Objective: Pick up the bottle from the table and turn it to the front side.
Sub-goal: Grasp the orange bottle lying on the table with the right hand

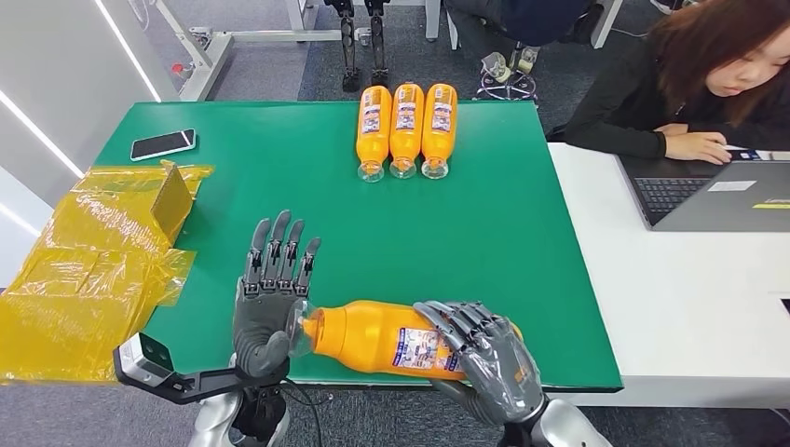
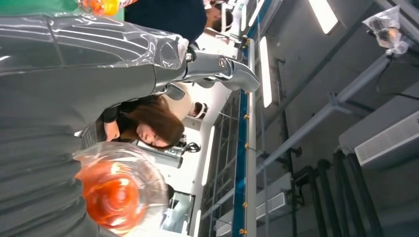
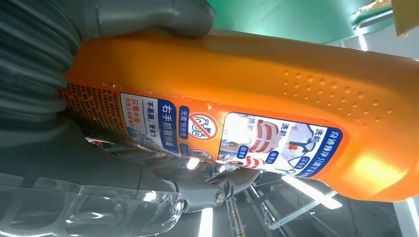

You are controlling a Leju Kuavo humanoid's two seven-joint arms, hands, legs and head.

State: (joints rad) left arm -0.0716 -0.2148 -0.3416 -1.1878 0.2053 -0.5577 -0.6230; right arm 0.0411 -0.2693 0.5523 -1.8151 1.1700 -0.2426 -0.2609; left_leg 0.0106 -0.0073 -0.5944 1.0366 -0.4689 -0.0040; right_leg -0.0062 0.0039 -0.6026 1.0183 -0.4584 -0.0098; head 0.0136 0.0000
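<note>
Head view shows the orange plastic bottle [image 1: 377, 337] lying sideways at the green table's [image 1: 522, 279] near edge, right hand [image 1: 484, 354] gripping its body, left hand [image 1: 270, 298] spread at its cap; uneven turning could let it slip.

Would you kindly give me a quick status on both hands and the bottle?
Right hand grips the bottle, lying sideways, label up. Left hand at its cap end, fingers spread upward. Three bottles far across the green table, nothing blocking.

Right hand [image 1: 484, 352] at the near edge, fingers curled over the orange bottle [image 1: 373, 337], gripping its label end. Left hand [image 1: 270, 293] upright just left of it, fingers straight and apart, palm against the bottle's cap end.
</note>
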